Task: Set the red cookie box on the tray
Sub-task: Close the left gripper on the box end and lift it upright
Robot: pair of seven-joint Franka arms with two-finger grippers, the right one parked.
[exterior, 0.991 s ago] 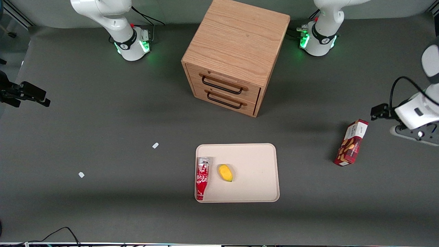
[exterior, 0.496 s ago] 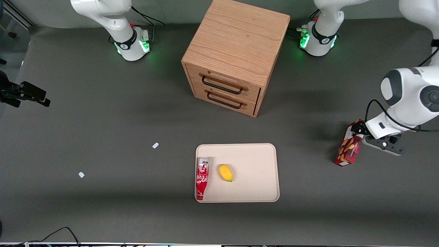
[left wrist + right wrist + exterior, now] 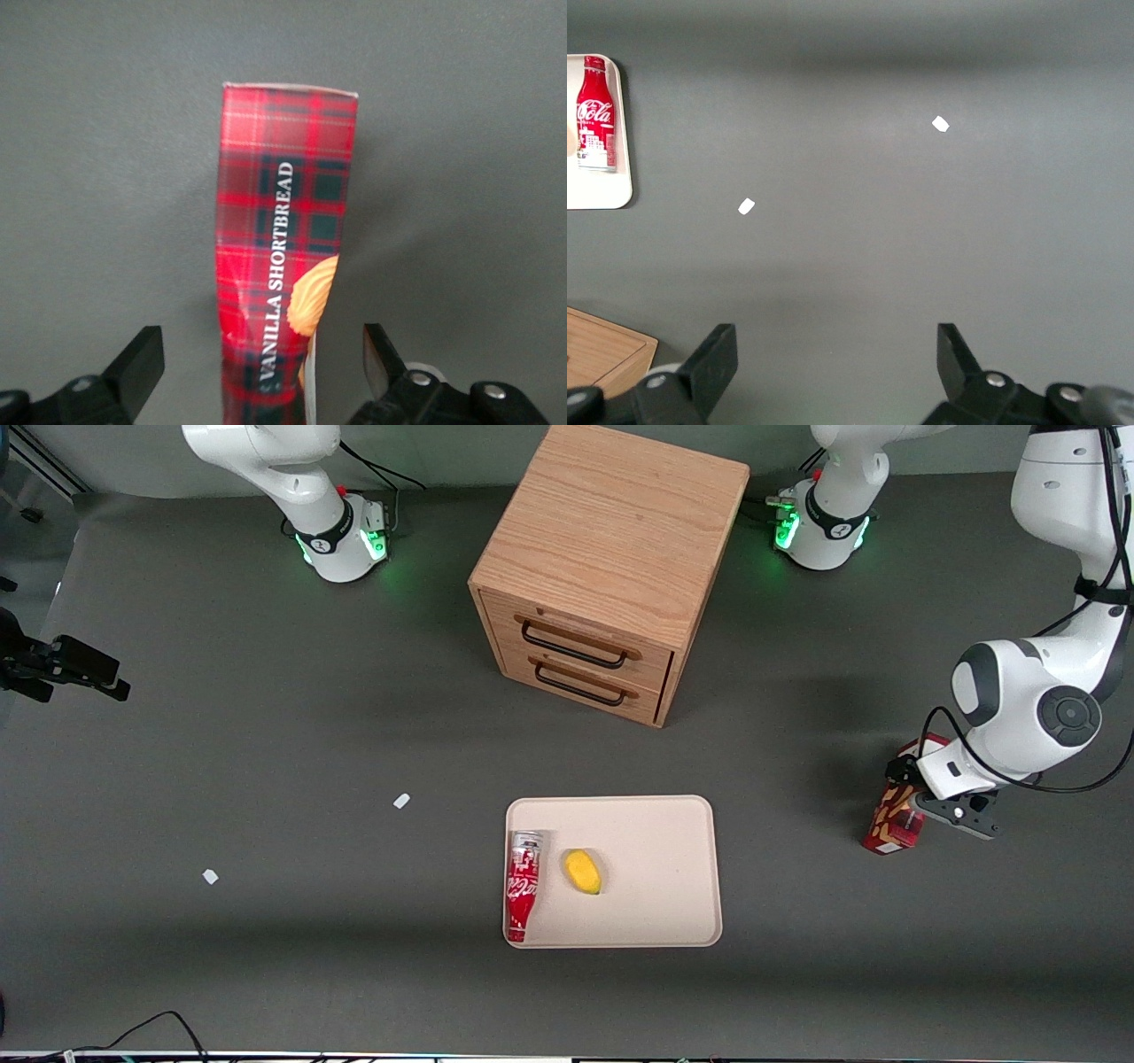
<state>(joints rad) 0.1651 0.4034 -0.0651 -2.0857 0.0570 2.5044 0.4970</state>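
The red cookie box [image 3: 893, 821] lies on the grey table toward the working arm's end, well apart from the tray; only its nearer end shows under the arm. In the left wrist view the box [image 3: 279, 239] is red tartan with white lettering and a tan cookie picture. My left gripper [image 3: 930, 802] hangs right over the box. It is open [image 3: 263, 367], one black finger on each side of the box with a gap at both sides, touching neither. The beige tray [image 3: 664, 868] lies near the table's middle, nearer the front camera than the cabinet.
A red-and-white soda bottle [image 3: 522, 884] and a small yellow fruit [image 3: 583, 871] lie on the tray at its end toward the parked arm. A wooden two-drawer cabinet [image 3: 607, 567] stands farther back. Two white scraps [image 3: 401, 801] lie on the table toward the parked arm's end.
My left arm has come down over the cookie box, now covering its farther end. The box, tray and other things have not moved.
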